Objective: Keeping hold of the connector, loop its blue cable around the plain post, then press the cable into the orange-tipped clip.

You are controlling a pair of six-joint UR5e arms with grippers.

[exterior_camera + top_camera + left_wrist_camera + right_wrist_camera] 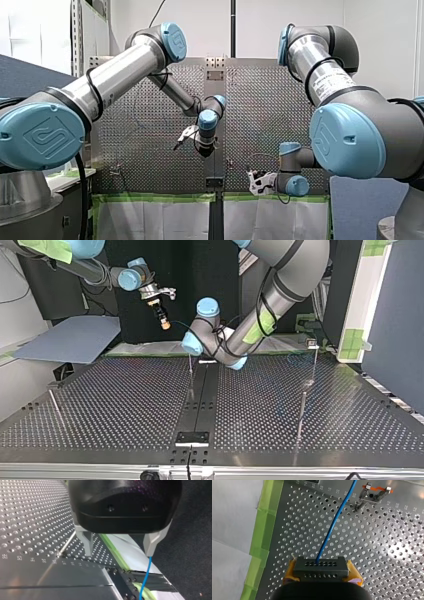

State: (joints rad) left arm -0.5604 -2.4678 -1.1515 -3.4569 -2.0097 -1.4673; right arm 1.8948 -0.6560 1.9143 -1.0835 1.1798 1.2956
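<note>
In the right wrist view my right gripper (320, 576) is shut on a black connector (320, 567), with yellow pads on both of its sides. The blue cable (337, 517) leaves the connector and runs ahead over the perforated plate, passing close beside the orange-tipped clip (375, 492). In the front view my right gripper (256, 181) hangs low near the table's near edge. My left gripper (118, 551) is open with nothing between its fingers. The blue cable (145, 580) hangs just off one fingertip. A thin plain post (67, 543) stands beside the other finger.
Green tape (262, 530) lines the plate's edge beside my right gripper. In the top view thin posts (302, 410) (55, 407) stand on the perforated table (125, 405), and a dark seam strip (200, 395) runs down its middle. My left arm's forearm and wrist cross above the far edge.
</note>
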